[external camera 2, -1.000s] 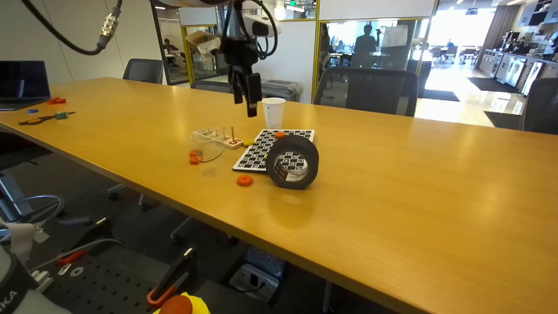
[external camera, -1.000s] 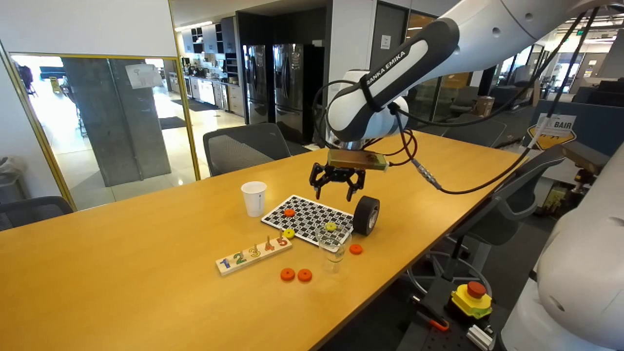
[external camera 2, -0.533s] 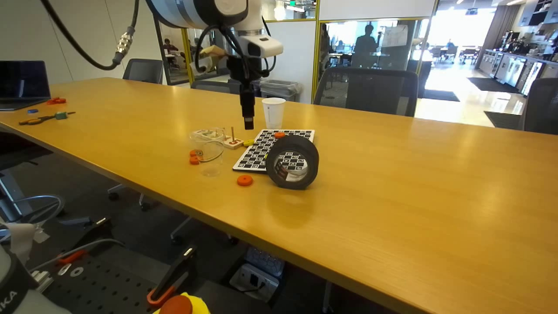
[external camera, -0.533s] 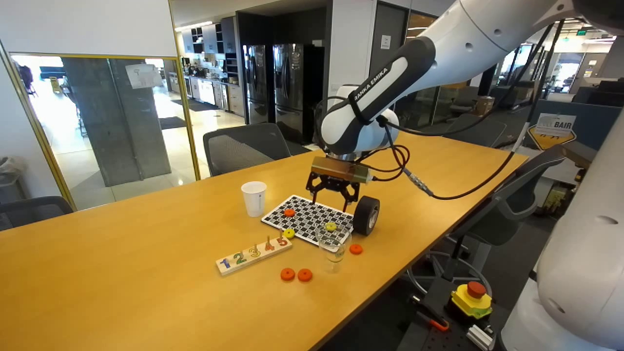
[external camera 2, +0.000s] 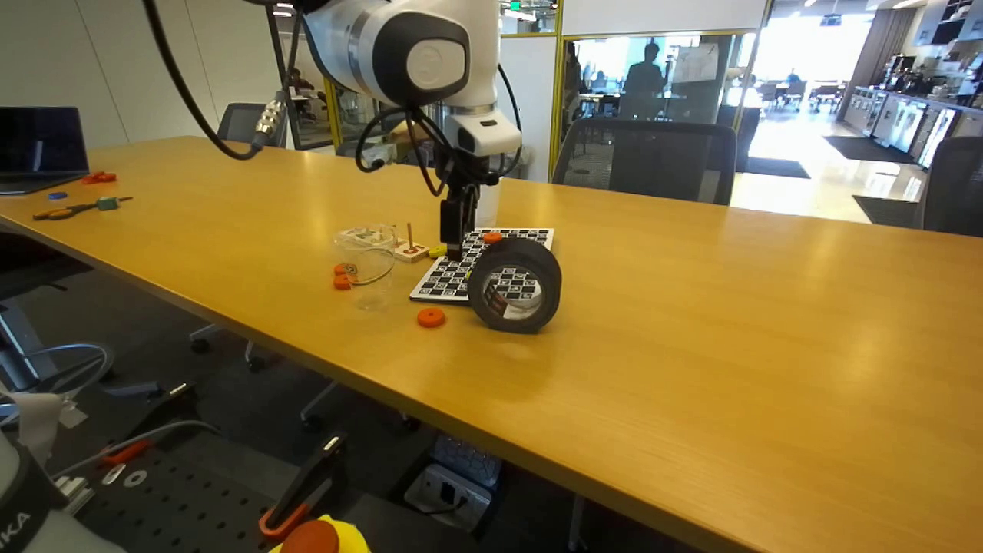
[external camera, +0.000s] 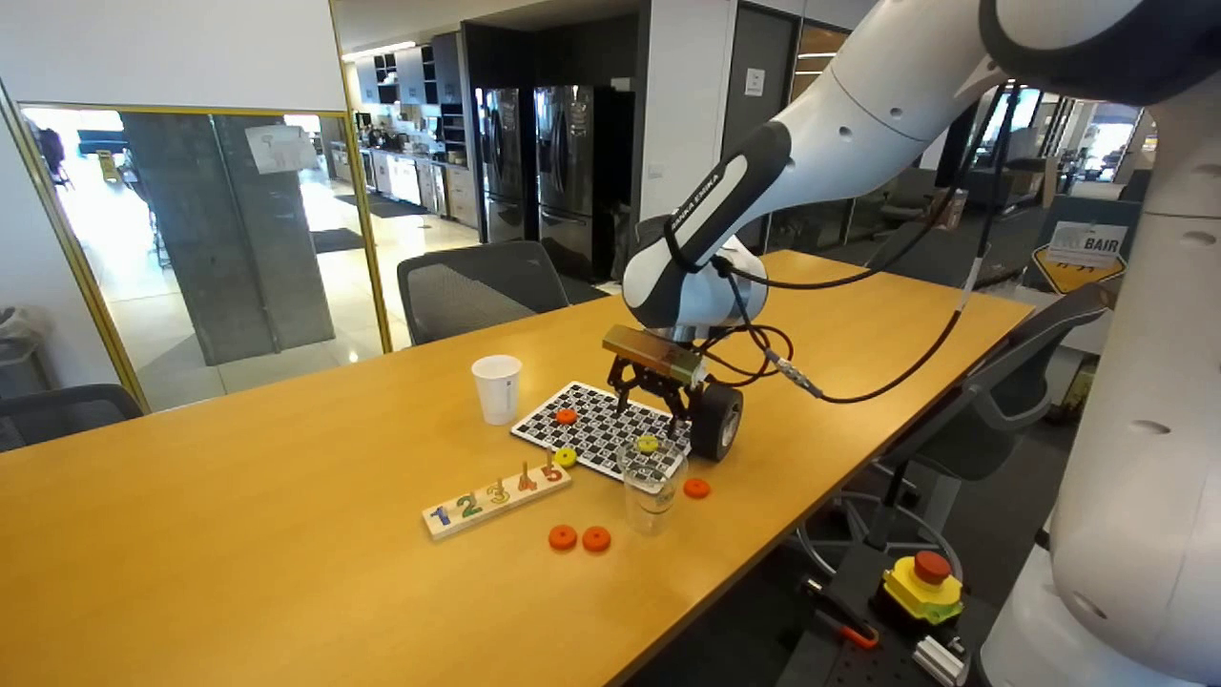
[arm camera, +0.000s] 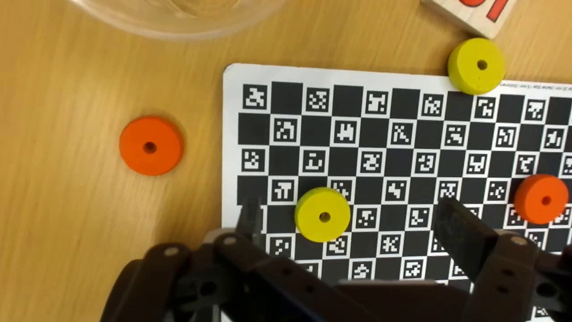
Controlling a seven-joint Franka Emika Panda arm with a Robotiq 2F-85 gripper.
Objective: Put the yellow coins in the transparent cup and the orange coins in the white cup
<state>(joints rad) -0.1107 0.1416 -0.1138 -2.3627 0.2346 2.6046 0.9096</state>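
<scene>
My gripper (arm camera: 348, 210) stands open above the checkered board, its fingers wide apart. In the wrist view a yellow coin (arm camera: 322, 214) lies on the board below the gap, nearer the left finger. A further yellow coin (arm camera: 477, 66) rests at the board's edge. Of the orange coins, one (arm camera: 541, 199) is on the board and one (arm camera: 151, 146) on the table beside it; two more orange coins (external camera: 579, 539) lie near the transparent cup (external camera: 652, 491), which is upright. The white cup (external camera: 497, 389) stands past the board's far corner; my gripper partly hides it in an exterior view.
A black tape roll (external camera: 706, 422) stands on edge close beside the gripper and the checkered board (external camera: 596, 429). The wooden number board with pegs (external camera: 496, 501) lies near the board's corner. A laptop (external camera 2: 42, 146) and pliers (external camera 2: 69, 210) are at the table's far end.
My gripper has come down from well above the table to low over the checkered board, beside the tape roll. It has stayed open. The coins and cups have not moved.
</scene>
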